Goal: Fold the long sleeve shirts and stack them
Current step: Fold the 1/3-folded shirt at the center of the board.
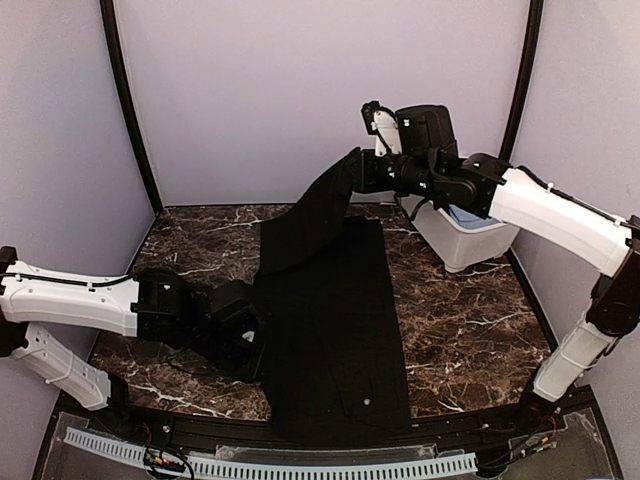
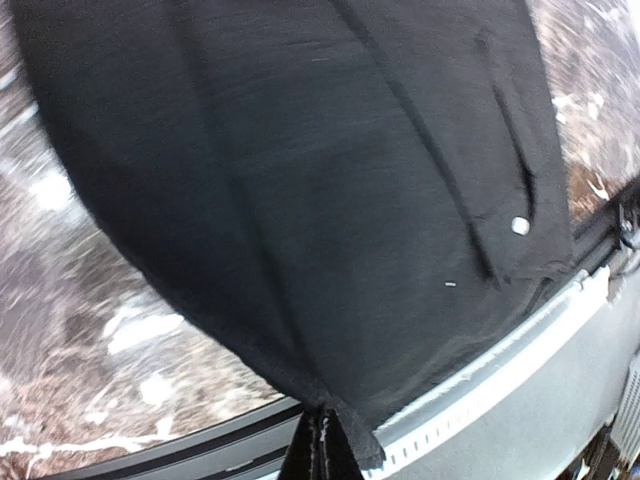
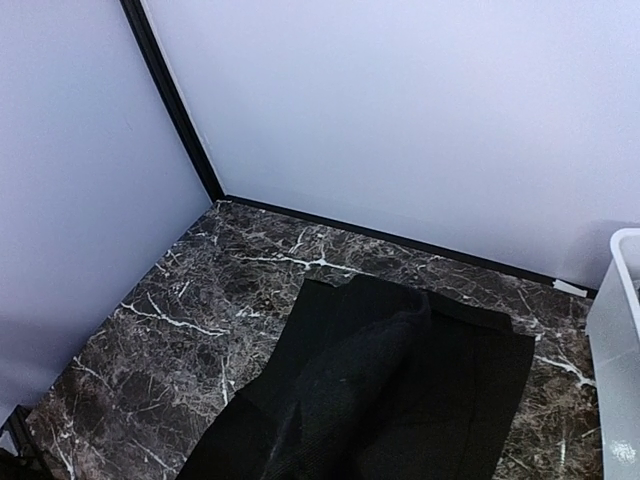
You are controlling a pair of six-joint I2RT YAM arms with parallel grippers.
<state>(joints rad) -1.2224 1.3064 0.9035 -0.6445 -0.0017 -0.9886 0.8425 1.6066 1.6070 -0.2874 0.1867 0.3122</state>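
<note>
Pulling nearward could slide the overhanging black shirt (image 1: 335, 310) off the surface (image 1: 470, 330); right claw (image 1: 362, 168) and left claw (image 1: 250, 335) both clamp it.

no writing, brand, number or sign can be read in any of the views: the black long sleeve shirt (image 1: 330, 310) bears only a tiny white button (image 2: 519, 225) and a white speck (image 2: 449, 284) too small to tell.

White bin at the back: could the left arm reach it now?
Probably not: the left arm sits low at the black shirt; the white bin lies far across, behind the right arm.
</note>
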